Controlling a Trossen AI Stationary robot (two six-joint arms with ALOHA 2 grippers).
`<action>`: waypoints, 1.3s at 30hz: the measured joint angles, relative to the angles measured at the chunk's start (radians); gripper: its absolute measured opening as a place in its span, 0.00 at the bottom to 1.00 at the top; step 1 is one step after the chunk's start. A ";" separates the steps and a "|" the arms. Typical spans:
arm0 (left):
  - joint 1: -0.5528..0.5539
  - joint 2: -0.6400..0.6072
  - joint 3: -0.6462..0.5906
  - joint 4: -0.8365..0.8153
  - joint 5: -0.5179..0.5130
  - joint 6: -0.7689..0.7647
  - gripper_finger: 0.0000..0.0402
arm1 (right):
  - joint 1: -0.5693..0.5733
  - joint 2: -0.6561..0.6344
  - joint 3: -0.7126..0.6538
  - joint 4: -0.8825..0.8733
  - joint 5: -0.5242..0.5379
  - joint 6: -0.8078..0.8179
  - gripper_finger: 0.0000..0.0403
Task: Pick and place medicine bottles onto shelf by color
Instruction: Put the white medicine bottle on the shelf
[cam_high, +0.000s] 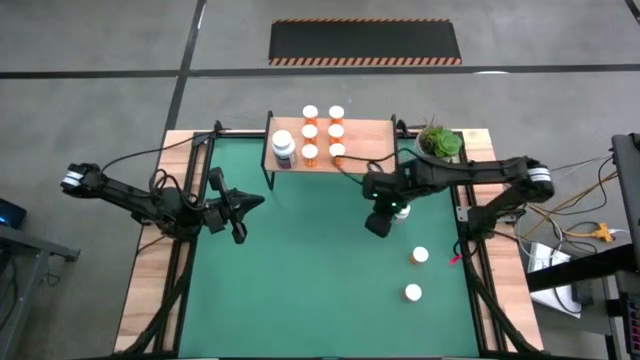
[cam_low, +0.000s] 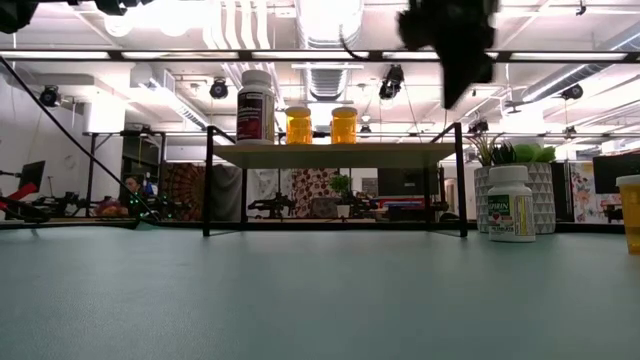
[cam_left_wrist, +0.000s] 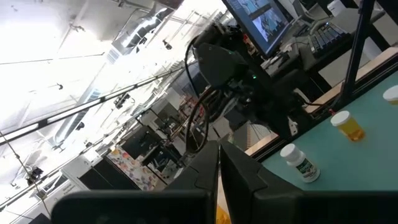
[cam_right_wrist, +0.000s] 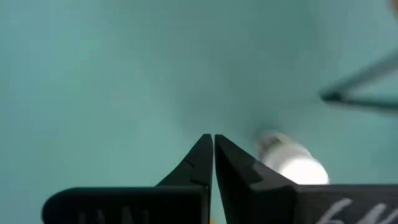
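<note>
front loose bottle (cam_high: 413, 292): a white-capped medicine bottle standing on the green mat (cam_high: 300, 290) at the near right of the counter (cam_high: 150, 290), not yet shelved. Risk: judged low while both arms are held farther back.
second loose bottle (cam_high: 420, 255): standing just behind the first, apart from it. Risk: a tip-over is likely if it is swept by an arm lowered towards its neighbour.
right gripper (cam_high: 378, 224): held above the mat, between the loose bottles and the shelf; fingers pressed together, nothing between them. A white bottle (cam_right_wrist: 292, 163) is seen just beside the fingertips in the right wrist view, apart from them. Risk: if the gripper is lowered without being opened, the bottle would be struck and toppled, not grasped.
left gripper (cam_high: 243, 205): waiting over the left of the mat, fingers closed, empty.
shelf (cam_high: 372, 138): standing at the far edge of the mat. Risk: its black leg could be clipped on the approach and the whole board shaken.
orange bottles (cam_high: 310, 131): six, packed in two close rows on the shelf. Risk: one nudged by a newcomer could bring others down.
large white-and-dark bottle (cam_high: 283, 147): at the shelf's left end. Risk: a colour could be misplaced, since bare board is left only on the right.
plant pot (cam_high: 440, 142): just beyond the shelf's right end. Risk: contact with the right arm.
</note>
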 joint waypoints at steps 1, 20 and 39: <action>0.000 0.002 0.000 0.000 0.000 0.000 0.00 | 0.000 -0.027 -0.033 -0.003 0.022 0.048 0.02; 0.000 0.016 0.000 0.009 0.000 0.002 0.00 | -0.012 -0.174 -0.331 -0.038 0.178 0.555 0.41; 0.000 0.019 0.000 0.012 0.000 0.002 0.00 | -0.012 -0.113 -0.444 0.120 0.229 0.566 0.82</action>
